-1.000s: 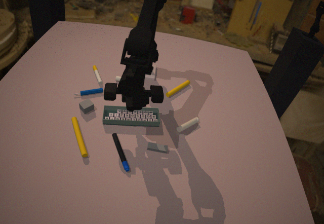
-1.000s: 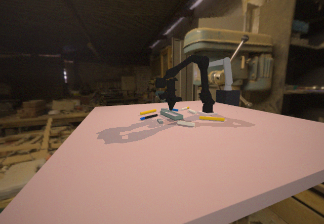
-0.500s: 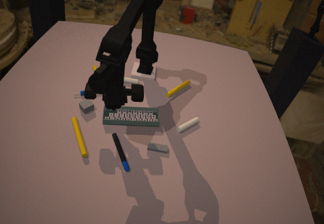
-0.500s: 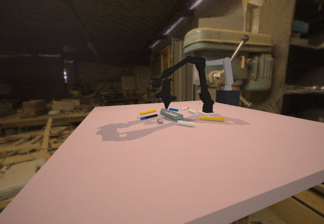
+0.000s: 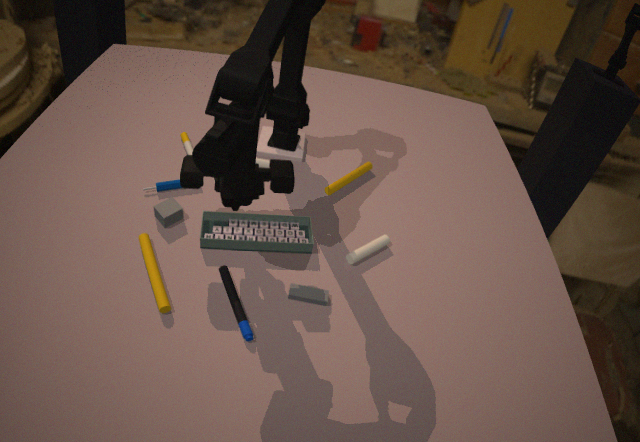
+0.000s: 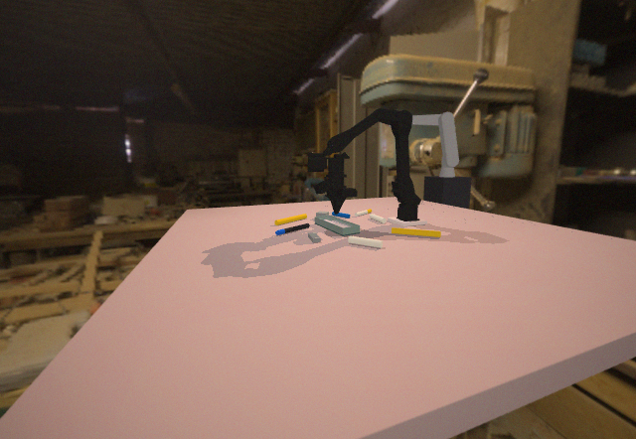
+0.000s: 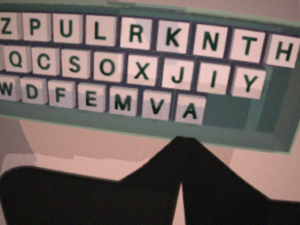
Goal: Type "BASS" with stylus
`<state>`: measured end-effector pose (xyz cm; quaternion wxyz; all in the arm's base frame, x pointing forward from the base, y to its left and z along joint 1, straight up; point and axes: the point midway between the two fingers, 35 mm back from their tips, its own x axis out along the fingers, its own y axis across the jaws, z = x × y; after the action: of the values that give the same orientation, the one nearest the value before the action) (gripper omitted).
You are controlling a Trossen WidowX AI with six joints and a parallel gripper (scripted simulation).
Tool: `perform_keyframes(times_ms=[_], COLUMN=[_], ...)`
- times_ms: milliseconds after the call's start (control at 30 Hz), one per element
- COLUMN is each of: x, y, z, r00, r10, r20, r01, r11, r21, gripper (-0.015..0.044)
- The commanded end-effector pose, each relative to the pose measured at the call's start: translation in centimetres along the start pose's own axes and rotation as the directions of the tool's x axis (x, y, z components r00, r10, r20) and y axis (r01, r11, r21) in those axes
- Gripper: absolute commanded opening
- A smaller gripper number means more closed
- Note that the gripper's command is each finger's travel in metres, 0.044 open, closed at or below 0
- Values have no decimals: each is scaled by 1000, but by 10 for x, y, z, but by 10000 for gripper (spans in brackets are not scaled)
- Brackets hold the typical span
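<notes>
The green keyboard (image 5: 256, 246) (image 6: 339, 227) (image 7: 226, 118) lies in the middle of the desk with white letter keys. In the wrist view the A key (image 7: 189, 110) is in the row nearest the fingers and the S key (image 7: 75, 64) is in the middle row. My gripper (image 5: 235, 203) (image 6: 337, 210) (image 7: 184, 145) is shut with nothing between the fingers. It points down just outside the keyboard's far edge, near the A key. The stylus (image 5: 235, 301) (image 6: 293, 228), black with a blue end, lies flat on the desk in front of the keyboard, well apart from the gripper.
A long yellow rod (image 5: 154, 273) and a grey cube (image 5: 168, 212) lie left of the keyboard. A grey wedge (image 5: 308, 294), a white cylinder (image 5: 368, 249) and a yellow rod (image 5: 348, 177) lie to its right. A blue marker (image 5: 165, 185) and a yellow-white marker (image 5: 186, 142) lie behind.
</notes>
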<state>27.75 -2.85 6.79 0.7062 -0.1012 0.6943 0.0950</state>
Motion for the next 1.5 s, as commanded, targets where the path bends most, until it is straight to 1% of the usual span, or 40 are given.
perform_keyframes(times_ms=[0, 167, 367, 433, 867, 900, 1000, 1067, 1400, 1467], x=[0, 0, 0, 0, -2, -9, -50, -60, -55, -55], y=[2, 4, 71, 79, 79, 79, 78, 78, 78, 78], z=[-3, -3, -1, -3, -2, -1, -1, -2, 0, 0], r00=[1000, 1000, 1000, 1000, 1000, 1000, 1000, 1000, 1000, 1000], r10=[-2, -2, 4, 5, 5, 5, 5, 5, 3, 3], r20=[1, 1, 1, 1, 1, 1, 1, 1, 11, 11], r01=[2, 2, -4, -5, -5, -5, -5, -5, -3, -3], r11=[1000, 1000, 1000, 1000, 1000, 1000, 1000, 1000, 1000, 1000], r21=[5, 5, 5, 5, 5, 5, 5, 5, 0, 0], gripper=[0, 0, 0, 0, 0, 0, 0, 0, 0, 53])
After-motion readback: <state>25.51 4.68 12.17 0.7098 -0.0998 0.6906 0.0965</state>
